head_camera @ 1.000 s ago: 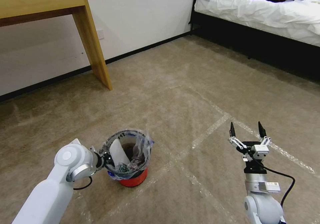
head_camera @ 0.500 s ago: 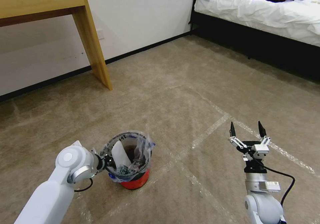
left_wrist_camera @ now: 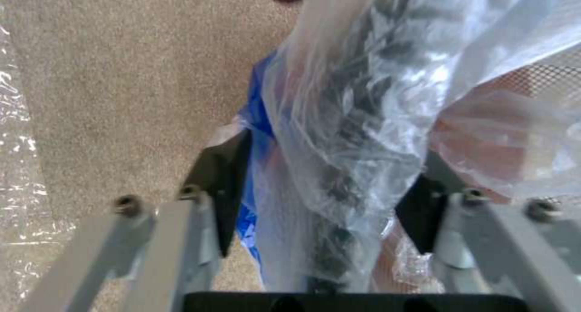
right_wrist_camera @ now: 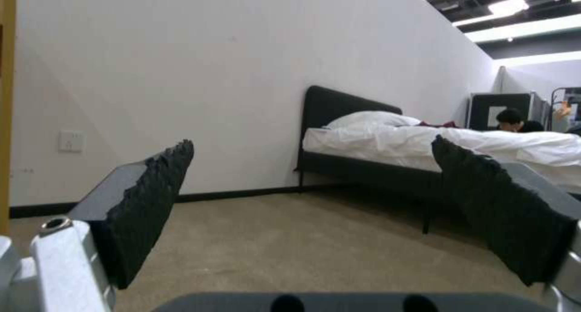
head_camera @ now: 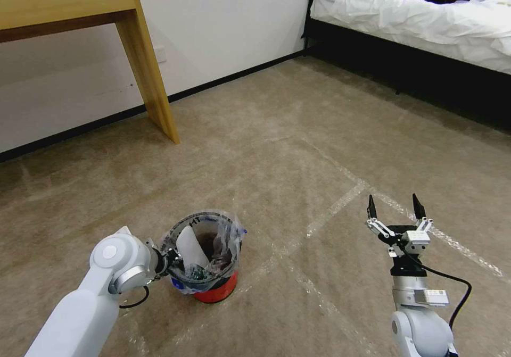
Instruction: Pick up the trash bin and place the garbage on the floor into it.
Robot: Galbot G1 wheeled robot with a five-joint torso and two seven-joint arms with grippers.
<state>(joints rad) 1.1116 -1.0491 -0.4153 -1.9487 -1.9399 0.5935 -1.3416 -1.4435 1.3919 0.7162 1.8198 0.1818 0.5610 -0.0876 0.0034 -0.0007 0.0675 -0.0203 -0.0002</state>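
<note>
The left gripper [head_camera: 166,257] is opening its jaws at the bag-lined rim of the small round red plastic trash bin [head_camera: 213,290], apparently resting on the beige carpet floor [head_camera: 277,149]. White slipper [head_camera: 189,246] and wrappers are sitting inside; the right gripper [head_camera: 395,206] is hovering spread and empty.

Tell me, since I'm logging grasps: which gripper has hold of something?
Neither: the left gripper is letting go of the trash bin at its bagged rim. The right gripper stands open, roughly level, empty.
</note>
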